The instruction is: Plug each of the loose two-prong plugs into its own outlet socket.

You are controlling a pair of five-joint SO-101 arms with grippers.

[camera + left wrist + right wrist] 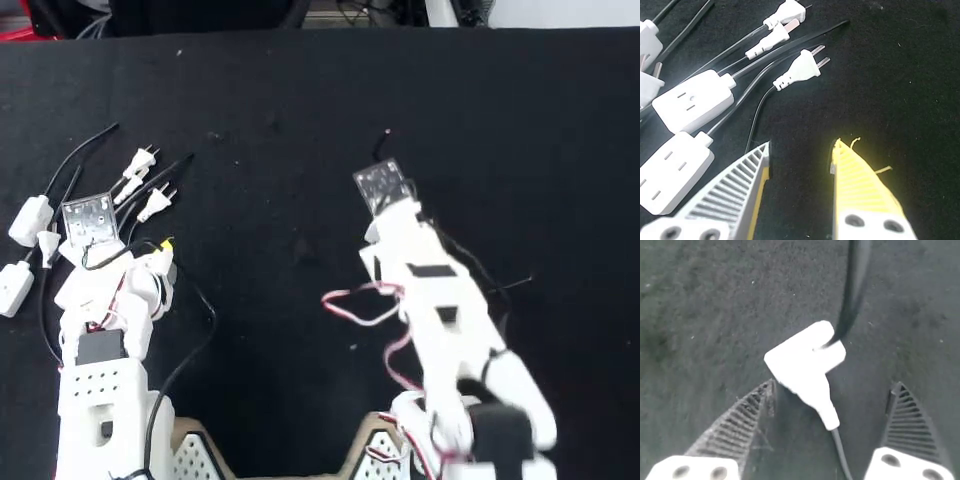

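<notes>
Three loose white two-prong plugs (799,66) (767,42) (787,14) on black cords lie just ahead of my left gripper (800,150), which is open and holds nothing. White outlet sockets (692,100) (670,170) lie beside its grey finger. From above, the plugs (150,185) lie just beyond my left gripper (125,232), with the sockets (30,220) (15,285) to its left. My right gripper (832,392) is open, low over the mat, with a white plug body (805,362) on a black cord between its fingers. This right gripper (385,190) is at the table's middle.
A black mat (280,100) covers the table. Black cords (75,160) run among the plugs and sockets on the left. Red-and-white servo wires (355,300) loop off the right arm. Both arm bases stand at the front edge.
</notes>
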